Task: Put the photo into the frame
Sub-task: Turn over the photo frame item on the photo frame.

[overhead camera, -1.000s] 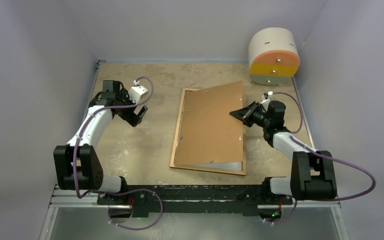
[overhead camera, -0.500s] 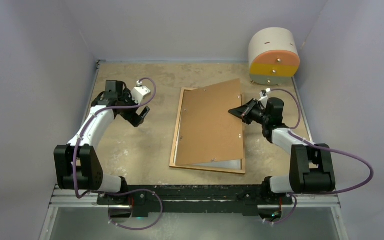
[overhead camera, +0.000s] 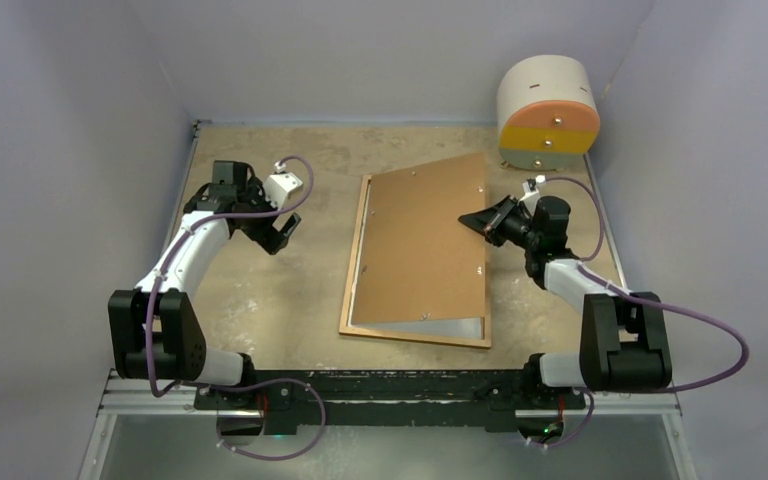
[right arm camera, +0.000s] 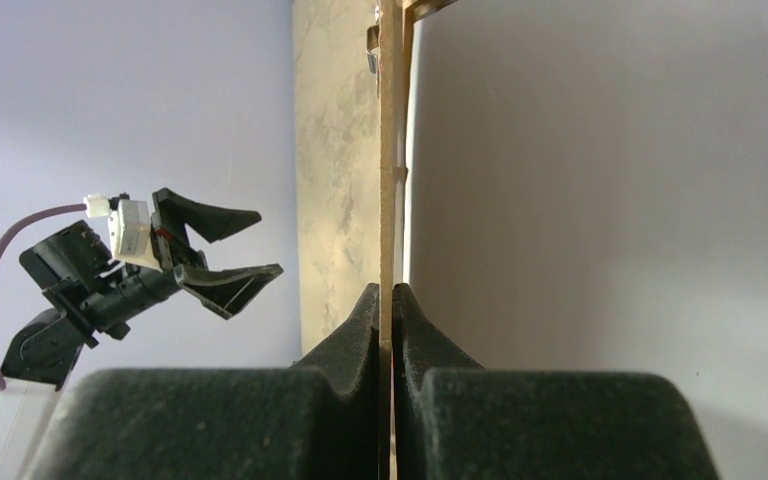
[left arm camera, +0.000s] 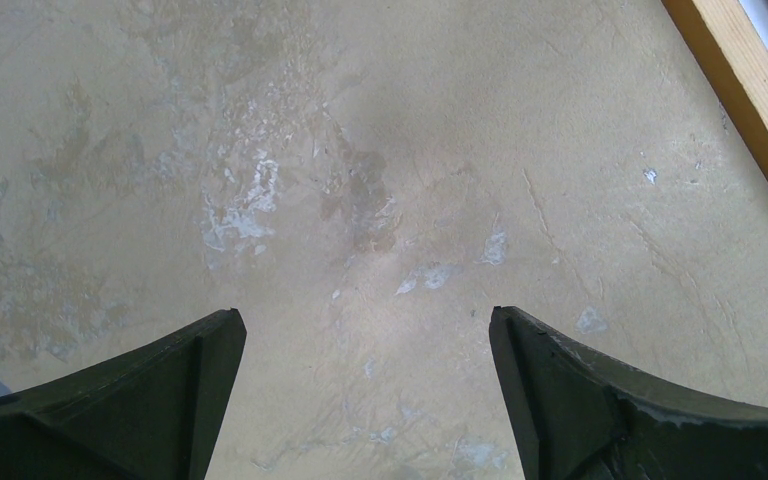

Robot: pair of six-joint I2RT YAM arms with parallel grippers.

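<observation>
The orange-brown wooden frame lies face down in the middle of the table. Its edge also shows in the left wrist view. My right gripper is shut on the right edge of the plain brown backing board and holds that edge tilted up off the frame. The right wrist view shows both jaws pinching the thin board edge. A pale strip shows under the board at the near end; I cannot tell if it is the photo or the pane. My left gripper is open and empty, above bare table left of the frame.
A round cabinet with orange and yellow drawers stands at the back right corner. Grey walls close in the table on the left, back and right. The worn sandy table top lies under the left gripper.
The right gripper has lifted the backing board's right edge a little higher, so its far corner has risen. The left arm shifted slightly at first, then held still.
</observation>
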